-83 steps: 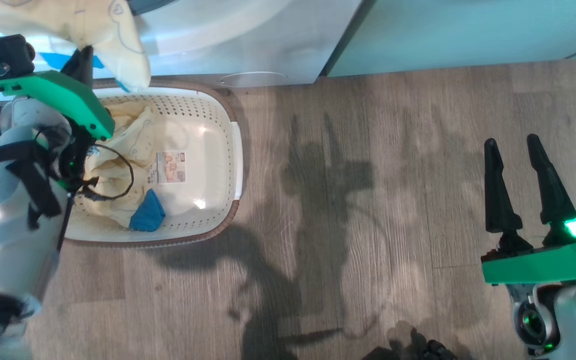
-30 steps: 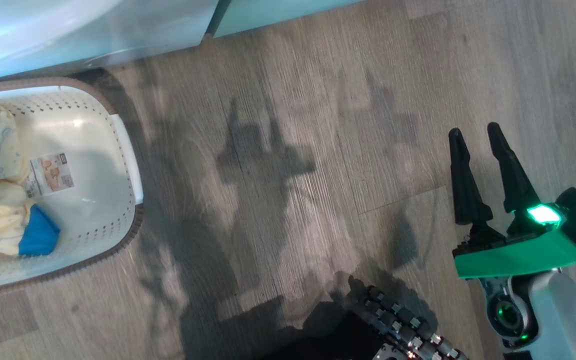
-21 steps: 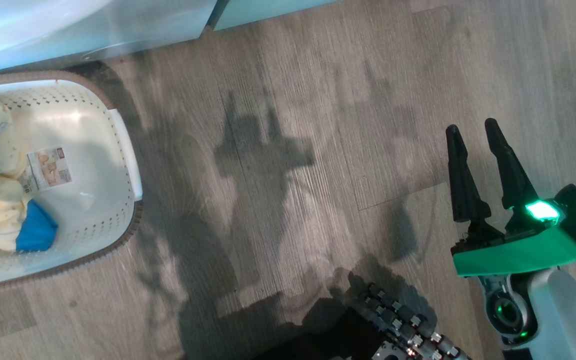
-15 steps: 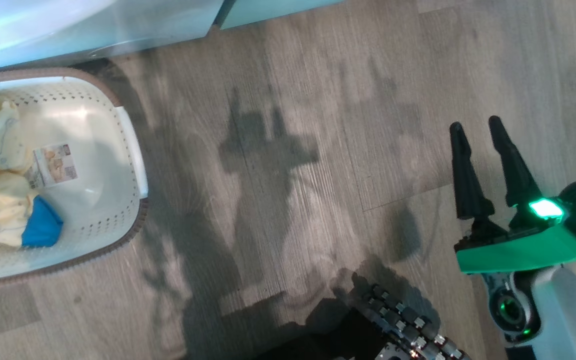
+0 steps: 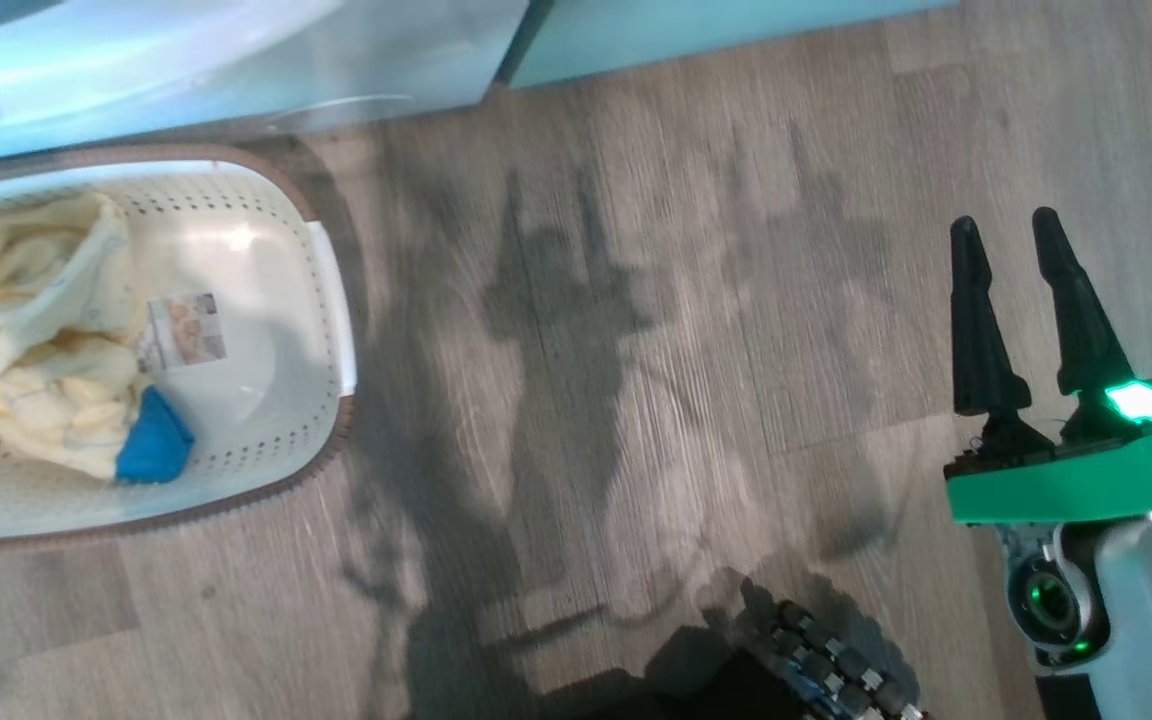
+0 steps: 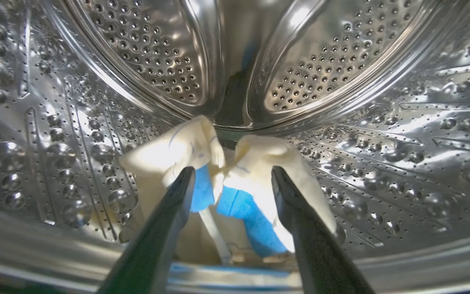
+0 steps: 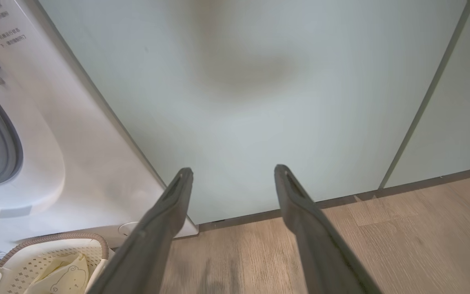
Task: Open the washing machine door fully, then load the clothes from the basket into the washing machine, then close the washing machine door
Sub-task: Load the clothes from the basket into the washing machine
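Grey wood-look floor (image 5: 636, 300) all round, with the basket (image 5: 266, 455) parked right up against the washing machine (image 5: 236, 60). Progress-wise, the door can be taken as opened already, since the left end effector (image 6: 233, 169) is seen reaching into the steel drum (image 6: 55, 122), fingers spread wide, nothing pinched. One yellow-and-blue garment (image 6: 259, 159) is lying on the drum floor just past the fingertips. So loading is only partly done, as a heap of clothes (image 5: 46, 350) is left in the basket. Door closing hasn't been done either. The right end effector (image 5: 1005, 217) is held spread and empty, well apart from the basket. Compared with earlier, that garment was pinched and dangled above the basket back then, and now it's been let go. The basket looks shifted too, but that's put down to camera movement.
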Robot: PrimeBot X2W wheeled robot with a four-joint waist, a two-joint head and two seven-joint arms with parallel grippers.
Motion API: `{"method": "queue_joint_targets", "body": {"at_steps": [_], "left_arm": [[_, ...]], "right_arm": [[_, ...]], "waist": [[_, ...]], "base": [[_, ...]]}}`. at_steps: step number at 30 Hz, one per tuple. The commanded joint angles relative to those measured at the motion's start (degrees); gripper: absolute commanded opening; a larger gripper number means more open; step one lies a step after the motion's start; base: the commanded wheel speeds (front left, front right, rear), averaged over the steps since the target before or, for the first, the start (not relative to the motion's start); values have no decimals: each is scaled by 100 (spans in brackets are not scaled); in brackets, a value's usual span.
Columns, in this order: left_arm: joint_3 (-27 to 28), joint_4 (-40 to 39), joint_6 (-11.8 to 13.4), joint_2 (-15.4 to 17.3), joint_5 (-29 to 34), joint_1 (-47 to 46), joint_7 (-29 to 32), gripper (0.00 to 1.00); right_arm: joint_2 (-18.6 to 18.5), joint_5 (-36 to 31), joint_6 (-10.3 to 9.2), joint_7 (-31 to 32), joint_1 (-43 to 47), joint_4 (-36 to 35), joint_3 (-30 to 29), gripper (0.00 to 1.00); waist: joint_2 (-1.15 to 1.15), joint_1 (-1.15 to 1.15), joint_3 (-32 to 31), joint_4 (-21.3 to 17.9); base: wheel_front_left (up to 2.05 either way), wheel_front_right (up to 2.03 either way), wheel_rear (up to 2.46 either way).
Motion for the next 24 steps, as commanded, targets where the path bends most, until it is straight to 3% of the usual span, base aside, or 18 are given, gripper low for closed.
{"method": "queue_joint_targets", "body": {"at_steps": [1,5,9,12,13,17,21,24], "left_arm": [[105,-233,-12,198,-47,209,-105,100],[154,-741,81,21,-161,850,-389,100],[257,-1714,334,-108,-266,1725,-573,100],[332,-2741,682,-185,-293,2518,-618,100],[371,-3500,964,-236,-296,3070,-596,100],[464,-4960,1550,-286,-235,4231,-555,100],[558,-5955,2015,-349,-165,5287,-567,100],[569,-6286,2196,-398,-119,5721,-581,100]], "right_arm": [[-48,-51,-16,-37,142,-152,13,100],[-48,-154,-16,-37,230,-164,-103,100],[-48,-283,-16,-37,317,-166,-194,100],[-48,-381,-16,-37,385,-170,-264,100],[-48,-449,-16,-37,427,-171,-297,100],[-48,-602,-16,-37,498,-155,-348,100],[-48,-773,-16,-37,609,-117,-368,100],[-48,-873,-16,-37,682,-79,-371,100]], "waist": [[0,0,-133,100],[0,0,-351,255],[0,0,-587,409],[0,0,-768,527],[0,0,-880,605],[0,0,-1120,770],[0,0,-1447,953],[0,0,-1622,1041]], "base": [[0,0,0],[0,0,0],[0,0,0],[0,0,0],[0,0,0],[0,0,0],[0,0,0],[0,0,0]]}}
